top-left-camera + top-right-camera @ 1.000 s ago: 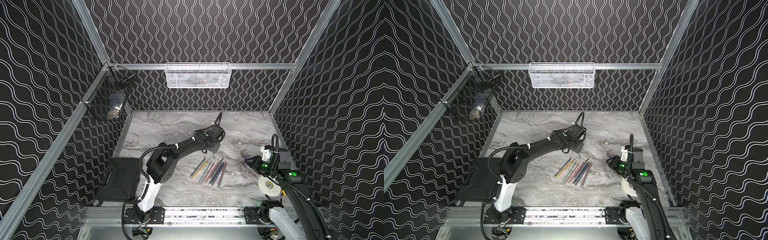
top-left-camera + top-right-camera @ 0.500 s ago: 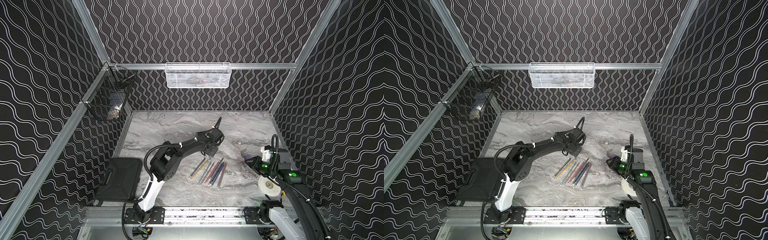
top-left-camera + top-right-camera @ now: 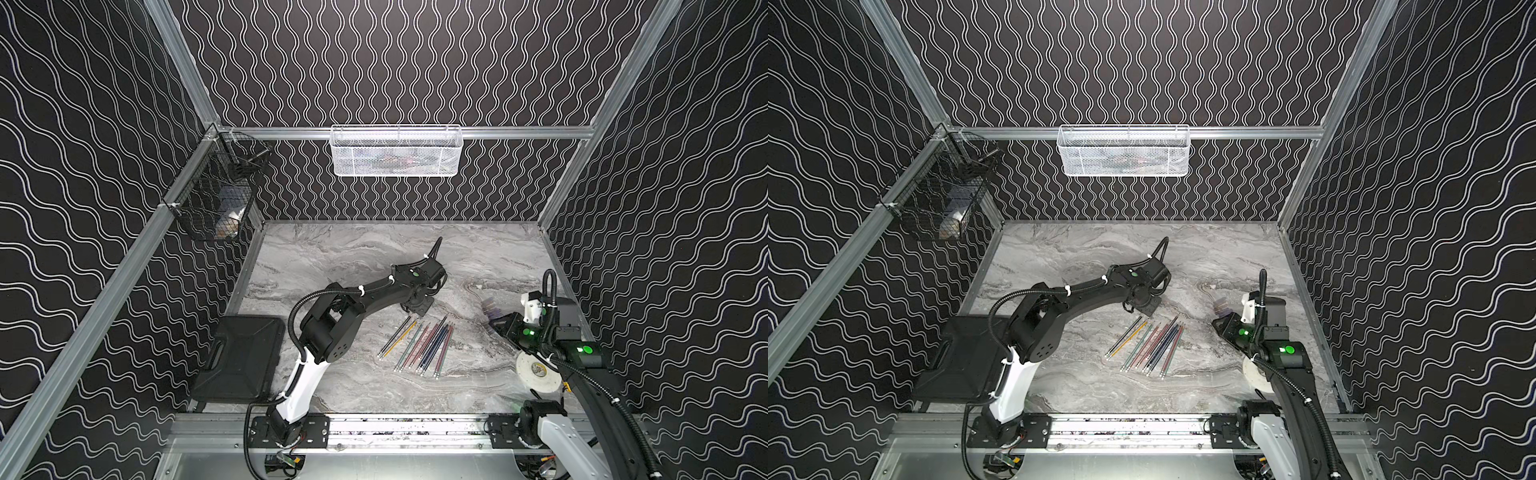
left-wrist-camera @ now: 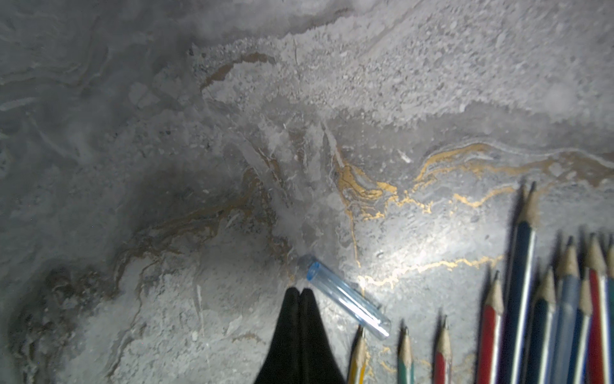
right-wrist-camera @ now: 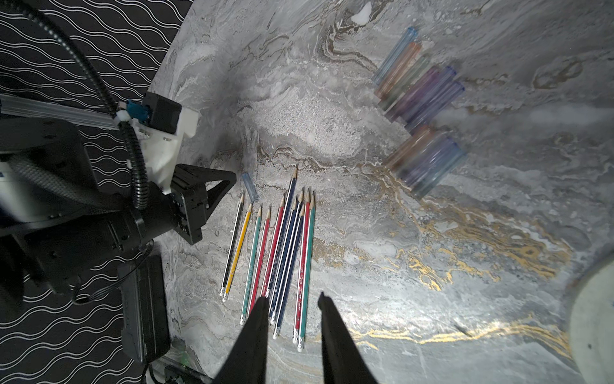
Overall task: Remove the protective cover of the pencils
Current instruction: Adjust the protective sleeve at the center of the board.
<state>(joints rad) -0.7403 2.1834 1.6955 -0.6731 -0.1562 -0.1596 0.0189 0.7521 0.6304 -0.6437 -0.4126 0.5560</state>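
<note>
Pencils [image 3: 415,347] lie in a loose fan mid-table on the marble-print table [image 3: 353,257]. There are about 10, thin and straight, painted black, yellow, green, red and dark blue. Sharpened bare-wood points face the back wall, small silvery-white ends face the front rail. Both top views show the pencils [image 3: 1148,345] the same way.

Your left gripper [image 3: 415,308] sits just behind the point ends, at the black-and-yellow side of the fan. In the left wrist view the left gripper [image 4: 299,291] is clenched, its 2 black tapered fingers pressed together with nothing between them. 1 clear bluish plastic cap [image 4: 345,299], a short smooth tube, lies flat and slanted on the table just beside those fingertips. Its far end is near the yellow pencil's point. You cannot tell whether it touches the fingers. The right wrist view shows that cap [image 5: 249,187] between the left gripper and the pencil points.

Your right gripper [image 3: 497,327] is off to the right of the fan, apart from it. In its wrist view the right gripper [image 5: 292,297] has its jaws parted, holding nothing. Near it lie loose caps [image 5: 418,99], translucent tubes tinted blue, orange, green and purple, blurred in that view. A white tape roll [image 3: 536,370] lies front right and a black plastic case [image 3: 243,357] front left.
</note>
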